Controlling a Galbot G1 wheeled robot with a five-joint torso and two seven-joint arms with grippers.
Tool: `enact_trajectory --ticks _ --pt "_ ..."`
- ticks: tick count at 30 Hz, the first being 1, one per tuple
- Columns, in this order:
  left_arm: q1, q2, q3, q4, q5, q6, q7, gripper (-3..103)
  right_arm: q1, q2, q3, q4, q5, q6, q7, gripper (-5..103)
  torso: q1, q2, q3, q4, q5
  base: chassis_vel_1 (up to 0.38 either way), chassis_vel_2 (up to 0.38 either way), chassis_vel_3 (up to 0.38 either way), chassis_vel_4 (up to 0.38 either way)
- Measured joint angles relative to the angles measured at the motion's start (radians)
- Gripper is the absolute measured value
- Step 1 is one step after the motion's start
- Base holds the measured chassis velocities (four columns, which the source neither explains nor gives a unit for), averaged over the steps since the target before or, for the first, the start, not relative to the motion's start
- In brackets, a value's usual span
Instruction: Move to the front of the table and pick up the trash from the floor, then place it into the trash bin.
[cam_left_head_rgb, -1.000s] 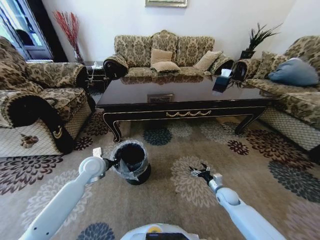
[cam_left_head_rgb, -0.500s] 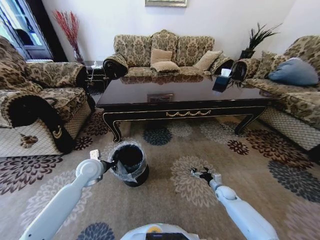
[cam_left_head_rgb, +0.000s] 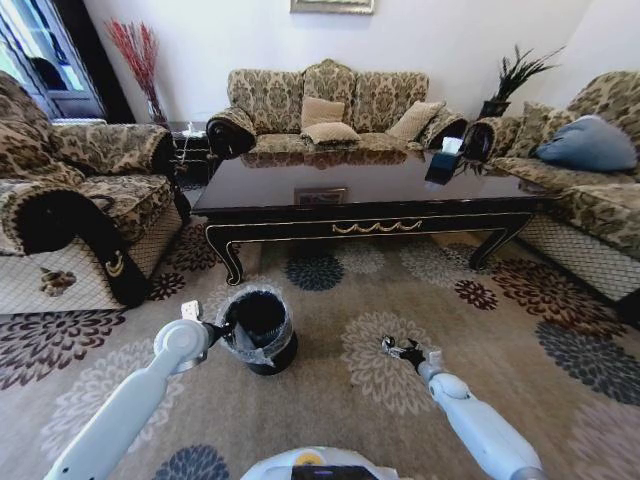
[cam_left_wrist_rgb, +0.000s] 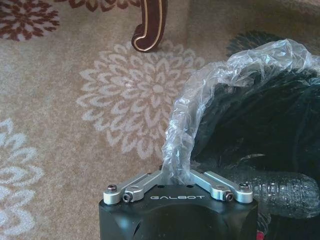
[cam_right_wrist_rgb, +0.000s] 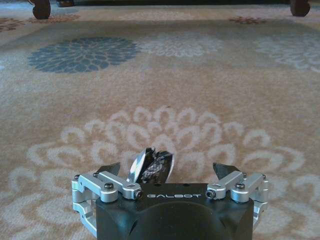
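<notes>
The trash bin (cam_left_head_rgb: 258, 328), black with a clear liner, stands on the carpet in front of the table (cam_left_head_rgb: 370, 215). My left gripper (cam_left_head_rgb: 216, 333) is at the bin's left rim. In the left wrist view it (cam_left_wrist_rgb: 176, 176) is shut on the crinkled liner (cam_left_wrist_rgb: 200, 100). A clear plastic bottle (cam_left_wrist_rgb: 285, 196) lies inside the bin. My right gripper (cam_left_head_rgb: 397, 349) hovers low over a pale flower in the carpet, right of the bin. Its fingers stand open (cam_right_wrist_rgb: 167, 167), with a small crumpled silvery-dark piece of trash (cam_right_wrist_rgb: 151, 166) between them, nearer one finger.
Sofas ring the table on the left (cam_left_head_rgb: 70, 190), back (cam_left_head_rgb: 330, 105) and right (cam_left_head_rgb: 590, 180). A dark box with white tissue (cam_left_head_rgb: 443, 160) sits on the tabletop. A curved table leg (cam_left_wrist_rgb: 149, 27) stands close beyond the bin. Open carpet (cam_right_wrist_rgb: 165, 85) stretches ahead of the right gripper.
The left arm has drawn back slightly, shifting the bin a little with it. The right gripper has come down lower over the flower pattern.
</notes>
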Motion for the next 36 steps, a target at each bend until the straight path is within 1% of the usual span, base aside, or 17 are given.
enact_trajectory --ticks 4,5,6,7,10,12,15,17,20,21,22,23,24,26,28,36 --pt "0.0 0.006 -0.004 0.001 -0.002 0.0 0.002 0 0.017 0.014 -0.008 -0.031 -0.004 0.0 0.0 101 0.0 0.0 0.0 0.0001 0.0 0.0 0.0 0.0 0.0" --pt "0.0 0.007 -0.005 0.001 -0.002 0.0 0.002 0 0.019 0.016 -0.009 -0.036 -0.004 0.0 0.0 97 0.0 0.0 0.0 0.0001 0.0 0.0 0.0 0.0 0.0" --pt "0.0 0.007 -0.005 0.001 -0.002 0.0 0.002 0 0.019 0.016 -0.009 -0.036 -0.004 0.0 0.0 97 0.0 0.0 0.0 0.0001 0.0 0.0 0.0 0.0 0.0" --pt "0.0 0.007 -0.006 0.001 -0.002 0.0 0.002 0 0.02 0.016 -0.01 -0.04 -0.005 0.0 -0.001 94 0.0 0.0 0.0 0.0001 0.0 0.0 0.0 0.0 0.0" --pt "0.0 0.006 -0.006 0.001 0.001 0.0 0.006 0 0.02 0.016 -0.01 -0.045 -0.019 0.008 -0.002 78 0.0 0.0 0.0 0.0 0.0 0.0 0.0 0.0 0.0" --pt "0.0 0.005 -0.005 0.002 0.004 0.0 0.008 0 0.02 0.016 -0.01 -0.046 -0.025 0.012 -0.002 78 0.0 0.0 0.0 -0.0001 0.0001 0.0 0.0 0.0 0.0" --pt "0.005 -0.005 0.0 0.006 0.012 0.0 0.01 0 0.014 0.016 -0.01 -0.047 -0.046 0.023 -0.003 61 0.0 0.0 0.0 0.0 -0.0001 0.0 0.0 0.0 0.0" --pt "0.007 -0.006 0.001 0.006 0.013 0.0 0.01 0 0.013 0.017 -0.009 -0.047 -0.048 0.024 -0.003 61 0.0 0.0 0.0 0.0 0.0 0.0 0.0 0.0 0.0" --pt "0.012 -0.007 0.002 0.002 0.014 0.0 0.01 0 0.009 0.019 -0.007 -0.041 -0.051 0.026 -0.004 46 0.0 0.0 0.0 0.0 0.0001 0.0 0.0 0.0 0.0" --pt "0.012 -0.007 0.002 0.002 0.014 0.0 0.01 0 0.009 0.019 -0.007 -0.041 -0.051 0.026 -0.004 46 0.0 0.0 0.0 0.0 0.0001 0.0 0.0 0.0 0.0" --pt "0.013 -0.007 0.002 0.001 0.015 0.0 0.01 0 0.008 0.019 -0.007 -0.038 -0.051 0.027 -0.004 40 0.0 0.0 0.0 0.0 0.0 0.0 0.0 0.0 0.0" --pt "0.014 -0.007 0.002 0.0 0.015 0.0 0.01 0 0.007 0.018 -0.007 -0.036 -0.051 0.027 -0.004 40 0.0 0.0 0.0 0.0 0.0 0.0 0.0 0.0 0.0" --pt "0.014 -0.005 0.002 -0.002 0.014 0.0 0.01 0 0.005 0.017 -0.005 -0.031 -0.051 0.027 -0.004 30 0.0 0.0 0.0 0.0001 0.0 0.0 0.0 0.0 0.0" --pt "0.015 -0.004 0.002 -0.003 0.014 0.0 0.01 0 0.004 0.016 -0.005 -0.028 -0.051 0.027 -0.004 30 0.0 0.0 0.0 0.0001 0.0001 0.0 0.0 0.0 0.0" --pt "0.014 -0.004 0.002 -0.005 0.012 0.0 0.01 0 -0.002 0.011 -0.002 -0.016 -0.051 0.026 -0.004 27 0.0 0.0 0.0 0.0 0.0001 0.0 0.0 0.0 0.0" --pt "0.016 -0.016 0.01 -0.011 0.012 0.0 0.01 0 -0.03 -0.011 0.019 0.036 -0.052 0.022 0.0 27 0.0 0.0 0.0 0.0 0.0002 0.0 0.0 0.0 0.0"
